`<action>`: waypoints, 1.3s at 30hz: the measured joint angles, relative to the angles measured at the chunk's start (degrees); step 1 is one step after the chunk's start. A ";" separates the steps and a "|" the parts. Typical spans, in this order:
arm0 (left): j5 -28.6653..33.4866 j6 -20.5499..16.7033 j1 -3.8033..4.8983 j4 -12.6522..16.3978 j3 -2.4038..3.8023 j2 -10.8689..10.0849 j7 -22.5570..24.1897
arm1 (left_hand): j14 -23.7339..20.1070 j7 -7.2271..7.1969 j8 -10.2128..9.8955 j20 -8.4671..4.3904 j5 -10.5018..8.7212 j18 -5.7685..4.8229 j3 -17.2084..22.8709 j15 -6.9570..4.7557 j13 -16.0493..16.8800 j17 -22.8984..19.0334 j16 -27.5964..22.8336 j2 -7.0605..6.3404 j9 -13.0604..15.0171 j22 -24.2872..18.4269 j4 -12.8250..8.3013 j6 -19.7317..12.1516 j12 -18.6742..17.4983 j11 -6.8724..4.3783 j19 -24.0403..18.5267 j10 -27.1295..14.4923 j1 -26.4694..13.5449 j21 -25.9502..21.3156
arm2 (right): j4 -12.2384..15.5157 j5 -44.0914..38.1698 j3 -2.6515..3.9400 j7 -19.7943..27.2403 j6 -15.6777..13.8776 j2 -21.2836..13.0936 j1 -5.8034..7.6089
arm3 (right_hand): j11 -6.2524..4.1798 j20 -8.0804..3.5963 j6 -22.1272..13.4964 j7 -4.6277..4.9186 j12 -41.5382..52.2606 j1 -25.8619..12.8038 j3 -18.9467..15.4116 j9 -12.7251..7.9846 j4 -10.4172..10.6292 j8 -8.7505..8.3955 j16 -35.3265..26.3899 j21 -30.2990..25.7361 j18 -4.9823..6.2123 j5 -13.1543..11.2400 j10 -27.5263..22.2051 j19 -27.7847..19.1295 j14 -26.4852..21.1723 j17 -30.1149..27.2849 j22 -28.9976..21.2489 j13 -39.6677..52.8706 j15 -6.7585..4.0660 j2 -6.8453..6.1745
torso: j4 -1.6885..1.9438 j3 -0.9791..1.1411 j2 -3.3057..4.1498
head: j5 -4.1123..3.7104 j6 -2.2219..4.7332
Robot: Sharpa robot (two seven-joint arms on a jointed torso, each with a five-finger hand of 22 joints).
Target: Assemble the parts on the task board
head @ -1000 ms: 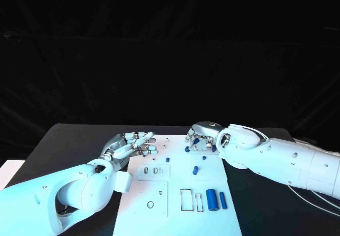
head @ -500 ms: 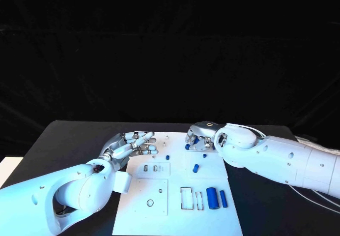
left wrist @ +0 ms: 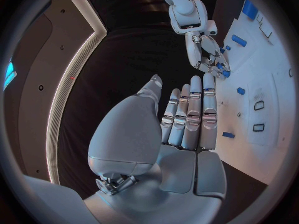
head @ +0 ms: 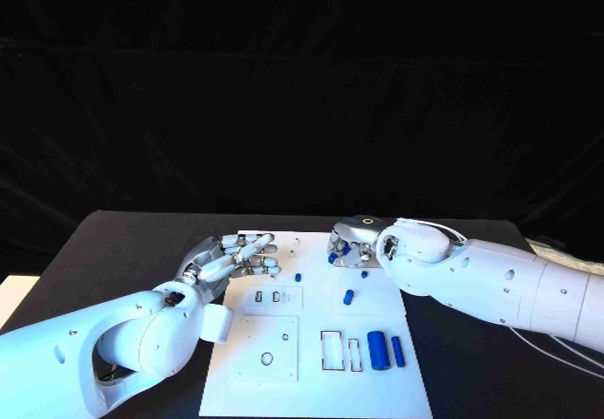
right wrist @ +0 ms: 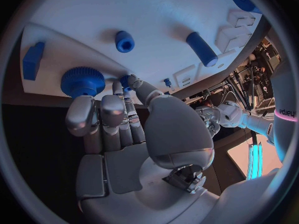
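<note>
1. My left hand (head: 239, 255) hangs over the far left part of the task board (head: 258, 384). It holds nothing. In the left wrist view its fingers (left wrist: 190, 115) lie straight, side by side, with the thumb out to one side. I judge it is just waiting.
2. In the middle of the board a small blue peg (head: 298, 278) stands up, pointing at the ceiling. A longer blue pin (head: 347, 298) is just to its right. Its long way points at the ceiling too.
3. Nearer to me lie a fat blue cylinder (head: 376, 350) and a thin blue cylinder (head: 396, 352), side by side. Both lie flat, and their long way runs from near to far. Empty slots (head: 331, 352) wait just to their left.
4. My right hand (head: 356, 247) is over the far edge of the board, fingers bent down. In the right wrist view the fingers (right wrist: 102, 112) come right up to a blue gear (right wrist: 82, 81), which lies flat, teeth all round. The thumb tip meets a tiny blue piece (right wrist: 126, 78) beside it.
5. I cannot tell if the fingers are really clamped on the gear or the tiny piece, or just touching.
6. I think the step is picking up a part at that far edge. Next I need a firm pinch, then a straight lift, so nothing nearby gets knocked.
</note>
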 measured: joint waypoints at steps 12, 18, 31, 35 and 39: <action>0.03 0.27 0.04 0.10 0.01 -0.03 -0.23 | 0.00 0.00 0.00 0.00 0.00 0.00 0.00 0.00 0.00 -0.01 0.00 0.00 0.00 0.00 0.00 0.00 0.00 0.00 0.00 0.00 0.00 0.00 | -0.58 -0.17 0.10 -0.30 -0.89 0.59 0.15 | -0.83 -0.67 2.87 -0.61 -0.01 1.60 3.10 0.22 0.88 0.59 3.34 3.46 -0.95 -3.68 2.88 2.31 0.01 3.45 5.04 0.42 -0.41 1.60 | 0.15 -0.07 0.30 | -0.13 -0.37; 0.04 0.39 0.05 0.10 0.01 -0.13 -0.35 | 0.00 0.00 0.00 0.00 0.00 0.00 0.00 0.00 0.01 0.10 -0.23 0.00 0.01 0.00 0.00 0.00 -0.32 0.21 0.00 -0.21 0.00 0.00 | 0.55 -0.04 0.01 -0.40 -3.95 0.05 0.00 | -1.03 -0.82 3.25 -0.57 -0.12 1.99 3.73 0.22 1.51 0.96 4.09 4.18 -0.94 -4.34 3.70 2.87 0.01 4.21 6.42 0.53 -0.41 1.50 | 0.21 -0.10 0.40 | -0.01 -0.31; 0.07 0.62 0.07 -0.36 0.01 -0.31 -0.50 | 0.00 0.00 0.00 0.00 0.00 0.00 0.00 0.00 0.01 0.09 -0.23 0.00 0.01 0.00 0.00 0.00 -0.32 0.20 0.00 -0.21 0.00 0.00 | -1.22 2.51 0.46 -0.84 -10.95 2.82 0.11 | -1.11 -0.82 3.34 -0.50 -0.22 2.00 3.80 0.22 2.92 0.99 4.35 4.44 -0.94 -4.56 3.80 2.87 0.01 4.34 6.80 0.65 -0.41 1.40 | 0.42 -0.18 0.65 | 0.09 0.56; 0.08 0.68 0.09 -0.33 0.01 -0.33 -0.52 | 0.00 0.00 0.00 0.21 0.00 0.00 0.00 0.00 0.01 0.16 -0.23 0.00 0.01 -0.01 0.00 0.00 -0.32 0.20 0.20 -0.21 0.00 0.00 | -2.82 3.04 0.48 -1.24 -11.83 4.52 0.19 | -1.10 -0.82 3.35 -0.51 -0.21 1.22 3.79 0.22 3.02 0.77 4.35 4.44 -0.94 -4.86 3.81 2.86 0.01 4.42 6.87 0.62 -0.41 1.01 | 0.51 -0.19 0.76 | 0.13 0.76; 0.10 0.71 0.16 -0.27 0.01 -0.38 -0.54 | 0.00 0.00 0.00 0.21 0.00 0.00 0.00 0.00 0.01 0.16 -0.23 0.00 0.01 -0.01 0.00 0.00 -0.32 0.20 0.20 -0.21 0.00 0.00 | -4.64 3.37 0.49 -1.67 -12.49 6.21 0.24 | -1.08 -0.82 3.39 -0.56 -0.21 1.10 3.63 0.22 3.17 0.70 4.34 4.44 -0.94 -4.88 3.84 2.86 0.01 4.42 6.87 0.62 -0.41 0.98 | 0.73 -0.24 0.91 | 0.05 0.84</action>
